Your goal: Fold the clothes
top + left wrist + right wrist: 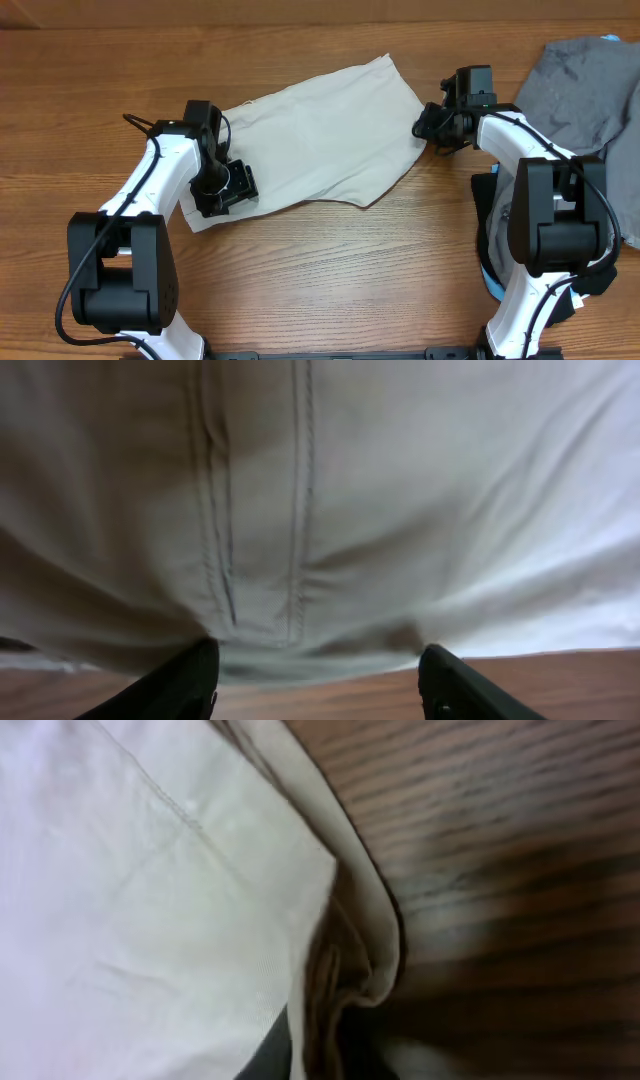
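Note:
The light beige shorts [320,130] lie flat and slanted across the middle of the table, from lower left to upper right. My left gripper [226,190] is at their lower left end. In the left wrist view its fingers [320,672] are open wide, with the seamed edge of the shorts [300,510] just ahead of and between the tips. My right gripper [432,125] is at the shorts' right edge. In the right wrist view a bunched hem of the shorts [345,970] is pinched between the dark fingers [320,1055].
A grey garment [580,80] lies at the back right, with a bit of blue cloth [611,40] behind it. Dark clothing [485,215] and a blue edge [494,286] lie under the right arm. Bare wooden table [330,270] is in front.

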Tool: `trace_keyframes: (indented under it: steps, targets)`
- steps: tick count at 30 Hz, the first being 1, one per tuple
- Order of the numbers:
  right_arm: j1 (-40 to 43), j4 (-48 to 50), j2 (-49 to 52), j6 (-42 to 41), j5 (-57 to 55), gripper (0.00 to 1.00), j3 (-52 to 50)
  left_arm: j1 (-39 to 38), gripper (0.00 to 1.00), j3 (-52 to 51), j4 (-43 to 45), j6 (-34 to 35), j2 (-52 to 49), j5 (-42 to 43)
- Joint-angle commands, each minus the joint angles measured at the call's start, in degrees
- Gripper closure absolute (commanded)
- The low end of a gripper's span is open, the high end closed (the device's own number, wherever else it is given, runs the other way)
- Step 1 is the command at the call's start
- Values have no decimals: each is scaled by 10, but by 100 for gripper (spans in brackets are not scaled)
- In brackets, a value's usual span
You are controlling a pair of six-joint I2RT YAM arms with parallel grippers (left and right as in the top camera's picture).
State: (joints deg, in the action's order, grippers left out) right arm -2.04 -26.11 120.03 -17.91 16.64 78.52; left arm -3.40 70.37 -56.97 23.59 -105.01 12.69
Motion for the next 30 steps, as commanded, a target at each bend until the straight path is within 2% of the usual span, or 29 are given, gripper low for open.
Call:
trace_keyframes:
  steps: [1, 5, 9, 12, 16, 19, 21, 23, 28, 30]
  targets:
    - [7, -46, 3, -5, -8, 96, -4, -2, 28, -9, 35, 10, 9, -74]
    - [16, -134, -10, -59, -60, 96, -4, -1, 27, -9, 83, 11, 9, -75]
    - [14, -259, -33, -181, -154, 96, -4, 5, 24, -9, 119, 10, 9, -92]
    - [6, -309, -48, -230, -181, 96, -5, 18, 23, -9, 138, 8, 9, -93]
    - [-11, -316, -61, -233, -181, 95, -5, 39, 23, -5, 149, 5, 9, -81]
    - [-13, -303, -64, -226, -181, 84, -3, 51, 23, 7, 145, -18, 9, -50]
    - [-10, -301, -67, -221, -181, 81, 5, 58, 22, 25, 130, -40, 10, -27]
    - [0, -305, -78, -201, -185, 79, 21, 68, 18, 53, 97, -61, 10, -30]
    - [31, -346, -129, -189, -221, 76, 78, 99, 8, 71, 63, -57, 10, -52]
    - [42, -358, -149, -170, -222, 68, 104, 113, 6, 70, 60, -51, 10, -52]
